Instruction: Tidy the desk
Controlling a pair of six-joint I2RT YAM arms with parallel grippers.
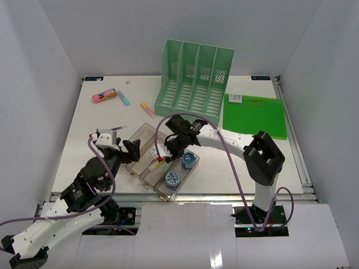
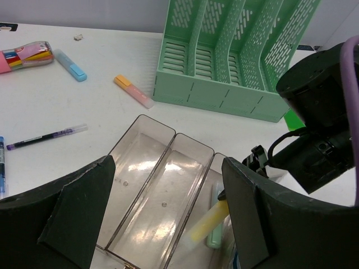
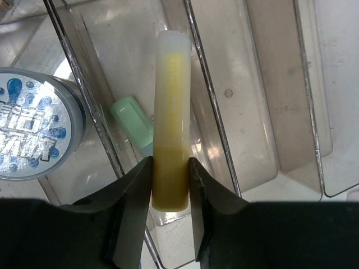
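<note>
R pincer (image 3: 168, 171) is clamped on the dark end of a yellow highlighter (image 3: 170, 101), holding it over the clear tray (image 3: 263, 123), w/ its length along the long slot where a mint highlighter (image 3: 133, 119) already lies; can't tell if it touches the slot floor yet. Next slot over holds two round tins (image 3: 31, 131), so that part looks done. Other two long slots are bare. L pincer (image 2: 165, 193) hangs wide, gripping nothing, just by the tray's near-left side. Tray sits front-centre on the desk (image 1: 84, 145), approx between both arms. Left to do, by my read: release the yellow one, then collect the loose bits at the back-left, i.e. pink pouch (image 1: 104, 96), blue highlighter (image 1: 123, 99), orange highlighter (image 1: 147, 110), and a pen (image 2: 47, 136) nearer the tray. Green folder (image 1: 255, 115) lies flat beside the file rack (image 1: 193, 78), not in a slot, so prob. that goes in too. Roughly a third done, most sorting ahead.
</note>
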